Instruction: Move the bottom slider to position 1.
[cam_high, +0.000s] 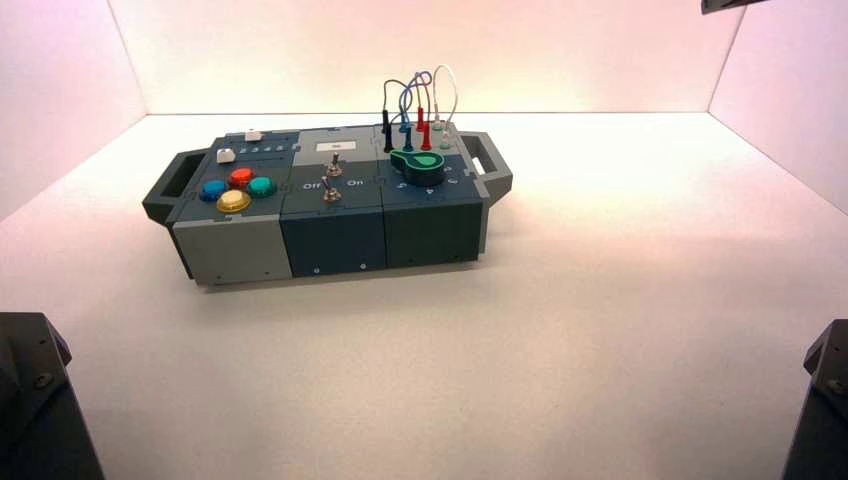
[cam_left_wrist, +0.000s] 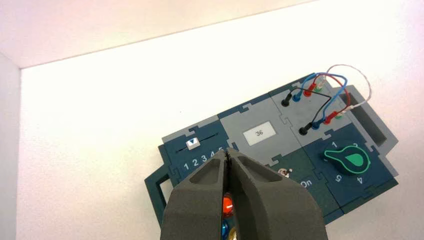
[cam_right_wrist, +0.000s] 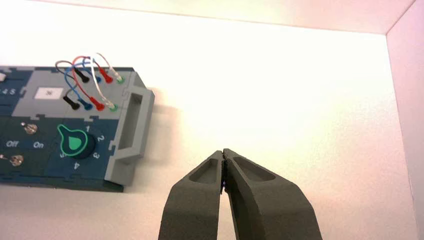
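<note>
Bottom slider (cam_high: 225, 156), a white squarish knob, sits on the box (cam_high: 235, 252) at its left end, above the coloured buttons. Its setting cannot be confirmed: the left wrist view does not show the knob.

Left end effector (cam_left_wrist: 227, 152) has its fingertips pressed together, pinching nothing. In the high view the left arm (cam_high: 35, 390) stands off the box's near left corner. From that arm, the slider lies forward and somewhat right. The left arm is nearer and appears the one to use; the slider's travel presumably follows the box's long axis, side to side.

Right end effector (cam_right_wrist: 223, 154), likewise pressed together, is well apart, beyond the box's right end.

Markings on the box: "1 2 3 4 5" below the upper slider (cam_left_wrist: 193, 143); "36" on the white label (cam_left_wrist: 259, 133); "Off" and "On" at the toggle switches (cam_right_wrist: 30, 128); "1" to "5" around the green-topped knob (cam_right_wrist: 75, 143). No brand name is legible.
</note>
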